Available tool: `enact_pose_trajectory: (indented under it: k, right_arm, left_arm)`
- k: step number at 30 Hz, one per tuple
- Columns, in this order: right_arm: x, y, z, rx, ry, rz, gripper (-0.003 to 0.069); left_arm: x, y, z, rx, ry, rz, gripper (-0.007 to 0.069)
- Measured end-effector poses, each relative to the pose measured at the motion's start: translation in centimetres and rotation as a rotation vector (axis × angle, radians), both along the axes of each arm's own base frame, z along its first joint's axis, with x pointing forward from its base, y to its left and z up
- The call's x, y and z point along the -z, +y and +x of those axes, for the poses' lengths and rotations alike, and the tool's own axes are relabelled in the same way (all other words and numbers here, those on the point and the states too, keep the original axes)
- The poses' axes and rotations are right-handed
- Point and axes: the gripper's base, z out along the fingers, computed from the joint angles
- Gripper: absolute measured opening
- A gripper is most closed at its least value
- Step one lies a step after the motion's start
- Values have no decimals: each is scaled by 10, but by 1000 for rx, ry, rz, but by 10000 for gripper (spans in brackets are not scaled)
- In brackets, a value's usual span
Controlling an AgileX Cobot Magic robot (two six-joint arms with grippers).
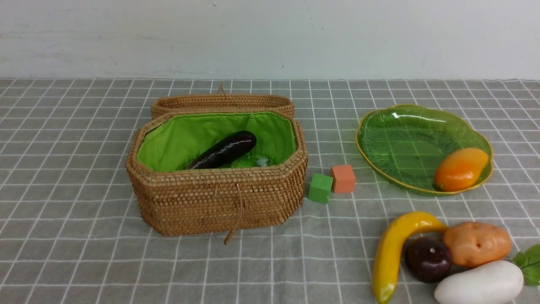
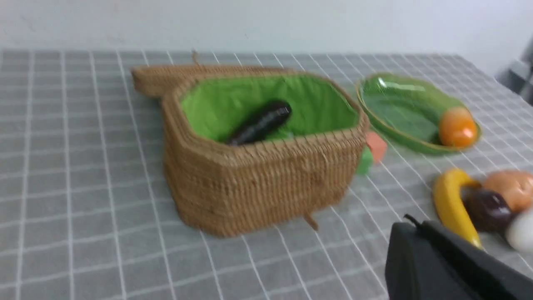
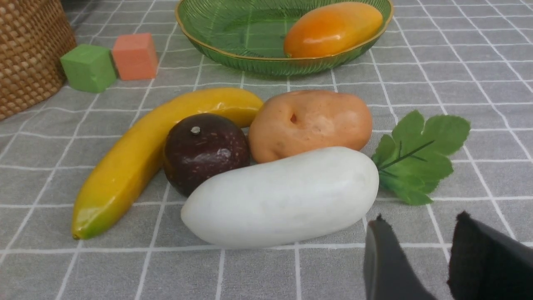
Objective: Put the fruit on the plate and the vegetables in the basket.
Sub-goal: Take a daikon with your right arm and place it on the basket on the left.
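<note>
At the near right corner of the tabletop the right gripper (image 3: 420,221) hung low, its fingers (image 3: 387,258) spread part way with nothing between them. The radish (image 3: 283,196) lay just beyond them, its long axis running roughly along the near edge. Its leaves (image 3: 420,158) pointed toward the right edge, and that leafy end was the nearer to the fingers. A grip across its width would, I judged, need the jaws wider and turned square to that axis. The left gripper (image 2: 420,237), pressed shut and empty, stood off on the basket's side of the heap, so the right arm seemed the nearer one. Behind the radish and against it sat the purple fruit (image 3: 204,152) and the potato (image 3: 310,125). The banana (image 3: 145,154) curved round the fruit, running from near to far, its far tip touching the potato. Further back the mango (image 1: 460,169) lay on the plate (image 1: 379,139) by the right edge. The eggplant (image 1: 223,150) lay slantwise in the open basket (image 1: 211,202) mid-table.
</note>
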Motion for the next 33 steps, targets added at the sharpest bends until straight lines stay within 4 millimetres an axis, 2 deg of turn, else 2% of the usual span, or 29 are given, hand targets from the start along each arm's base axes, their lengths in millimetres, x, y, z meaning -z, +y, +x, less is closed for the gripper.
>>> enact_pose_trajectory:
  k: [5,6,7,9,12,14,15,17,19,33]
  right_arm:
    - [0,0,0,0,0,0,242]
    - [0,0,0,0,0,0,242]
    - [0,0,0,0,0,0,242]
    - [0,0,0,0,0,0,242]
    - [0,0,0,0,0,0,242]
    - [0,0,0,0,0,0,242]
    - [0,0,0,0,0,0,242]
    - [0,0,0,0,0,0,242]
    - [0,0,0,0,0,0,242]
    - [0,0,0,0,0,0,242]
  left_arm:
    - [41,9,5,-181,-86,71,-13]
    - [43,9,5,-182,-87,74,-13]
    - [58,10,6,-218,-82,85,-13]
    - [70,11,8,-241,-63,91,-13]
    - [109,12,16,-290,34,114,-13]
    - [121,12,18,-295,69,123,-13]
    - [141,12,21,-296,130,136,-13]
    - [164,12,23,-293,199,151,-13]
    - [170,12,24,-289,194,166,-13]
    - [169,10,26,-258,154,173,-7]
